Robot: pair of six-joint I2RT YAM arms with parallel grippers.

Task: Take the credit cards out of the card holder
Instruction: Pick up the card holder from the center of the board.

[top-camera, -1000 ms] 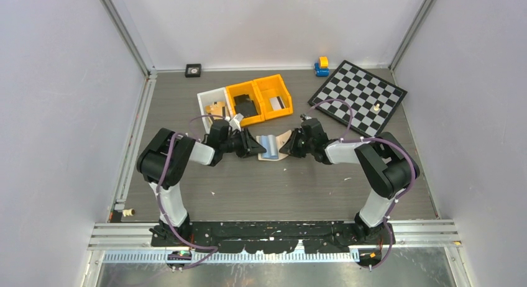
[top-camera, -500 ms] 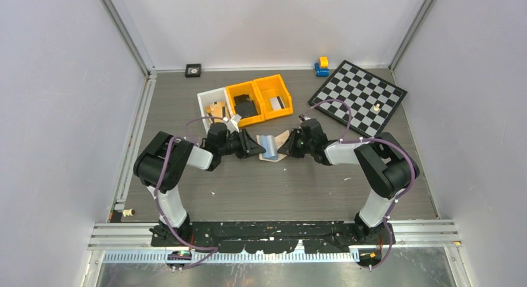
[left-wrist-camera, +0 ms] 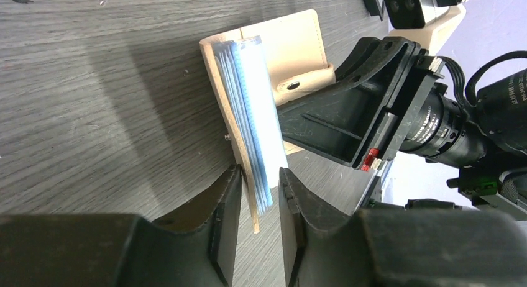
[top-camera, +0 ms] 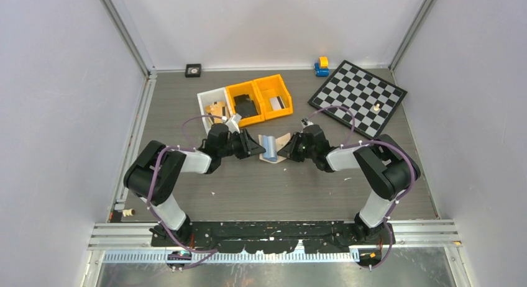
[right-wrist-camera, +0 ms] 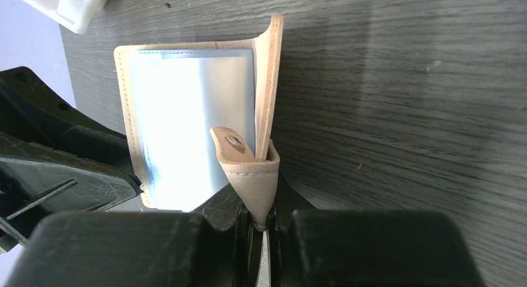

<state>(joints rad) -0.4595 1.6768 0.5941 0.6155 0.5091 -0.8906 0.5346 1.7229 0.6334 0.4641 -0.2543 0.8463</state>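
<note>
The top camera looks down from behind over the whole counter [top-camera: 248, 187]; both wrist cameras, facing each other, sit close on the card holder [left-wrist-camera: 292, 57].

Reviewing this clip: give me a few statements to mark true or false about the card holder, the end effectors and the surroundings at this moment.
1. The right end effector pinches the card holder's snap tab. True.
2. The card holder is snapped shut. False: it is open, with the snap undone.
3. The left end effector has its fingers either side of the clear pockets. True.
4. The chessboard lies on the left arm's side. False: it is on the right arm's side.
5. The orange bin nearest the chessboard is empty. False: a light item with a dark stripe lies in it.
</note>
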